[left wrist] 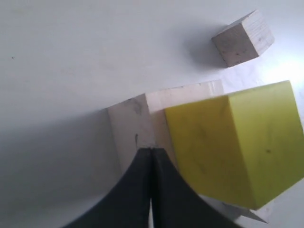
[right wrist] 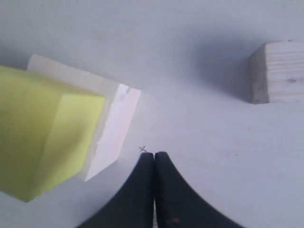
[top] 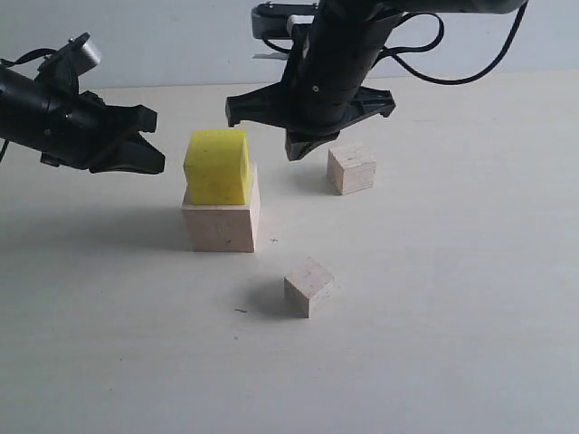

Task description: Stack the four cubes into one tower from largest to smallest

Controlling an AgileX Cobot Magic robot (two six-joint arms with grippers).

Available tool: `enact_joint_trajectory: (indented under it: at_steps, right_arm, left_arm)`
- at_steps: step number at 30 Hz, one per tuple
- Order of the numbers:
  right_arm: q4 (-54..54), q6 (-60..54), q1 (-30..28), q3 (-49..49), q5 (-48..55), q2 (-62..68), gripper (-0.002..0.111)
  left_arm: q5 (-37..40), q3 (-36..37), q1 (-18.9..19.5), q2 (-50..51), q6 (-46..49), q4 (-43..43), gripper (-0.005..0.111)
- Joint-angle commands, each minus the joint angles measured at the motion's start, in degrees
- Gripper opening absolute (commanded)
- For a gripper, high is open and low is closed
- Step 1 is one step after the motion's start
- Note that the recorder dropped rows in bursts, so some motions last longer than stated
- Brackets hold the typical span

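Observation:
The bright yellow cube (top: 217, 167) sits on the large pale wooden cube (top: 222, 224), slightly off to one side. One small wooden cube (top: 351, 169) rests on the table behind and right of this stack. The other small wooden cube (top: 308, 287) lies in front of it. My left gripper (top: 159, 163) hovers left of the stack, shut and empty. In the left wrist view its tips (left wrist: 151, 149) hang over the large cube (left wrist: 130, 128) beside the yellow cube (left wrist: 237, 147). My right gripper (top: 298, 154) hangs shut and empty between the stack and the rear small cube.
The pale tabletop (top: 452, 298) stretches bare to the right and front. A small pen cross (right wrist: 142, 149) marks the table just beside the right gripper's tips (right wrist: 154, 154). Black cables (top: 425, 54) trail from the right arm at the back.

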Motion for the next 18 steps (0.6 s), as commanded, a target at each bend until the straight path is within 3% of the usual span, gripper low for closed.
enact_joint_trajectory:
  at_steps: [1, 8, 18]
  right_arm:
    - [2.38, -2.16, -4.05, 0.00, 0.26, 0.91, 0.000]
    - [6.83, -6.95, -10.56, 0.00, 3.00, 1.07, 0.000]
    - [6.83, -10.97, -17.34, 0.00, 6.03, -2.41, 0.000]
  left_arm:
    - [-1.62, 1.09, 0.19, 0.50, -0.39, 0.13, 0.000]
    - [-0.23, 1.33, 0.19, 6.07, -0.18, -0.71, 0.000]
    - [0.63, 1.09, -0.72, 10.51, 7.40, -9.46, 0.000]
